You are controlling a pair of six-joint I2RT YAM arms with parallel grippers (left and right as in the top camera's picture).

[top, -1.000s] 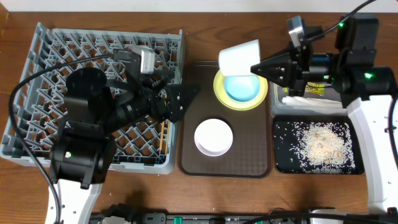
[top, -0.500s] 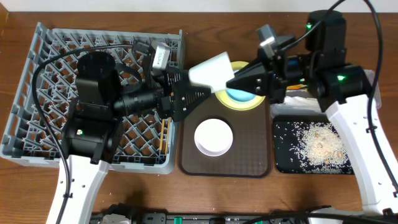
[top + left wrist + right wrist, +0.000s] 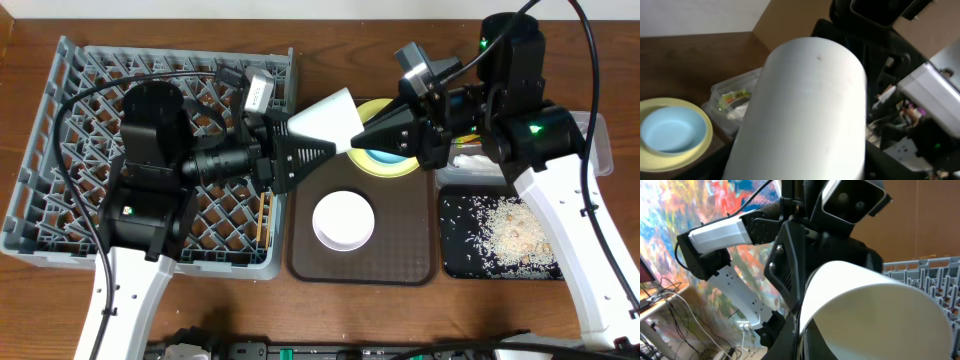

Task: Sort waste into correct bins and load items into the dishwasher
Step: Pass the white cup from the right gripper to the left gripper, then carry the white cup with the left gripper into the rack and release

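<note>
Across the left of the table [image 3: 330, 60] the grey dish rack [image 3: 60, 100] is spread, and a pair of wooden chopsticks [image 3: 265, 215] is seen lying in it near its right edge. Beside it the dark brown serving tray [image 3: 400, 250] is set, with the white bowl [image 3: 343, 220] left on it and the yellow plate [image 3: 400, 168] at its far end, the light blue bowl [image 3: 672, 130] nested in the plate. To the right the black tray [image 3: 460, 260] is scattered with rice grains [image 3: 515, 230], and behind it the clear tub [image 3: 720, 117] is largely hidden by the right arm.

Within the last second the small white cup [image 3: 335, 118] has been carried leftward from above the plate and is now held in the air just past the rack's right edge. It is pinched at the rim by the closed right claw [image 3: 362, 138]. The left claw [image 3: 318, 150] has been brought up to the cup's base and narrowed around it; whether it is already clamped cannot be told.

A handover is judged to be under way, so that the cup can be set in the rack once the right claw's hold is let go
</note>
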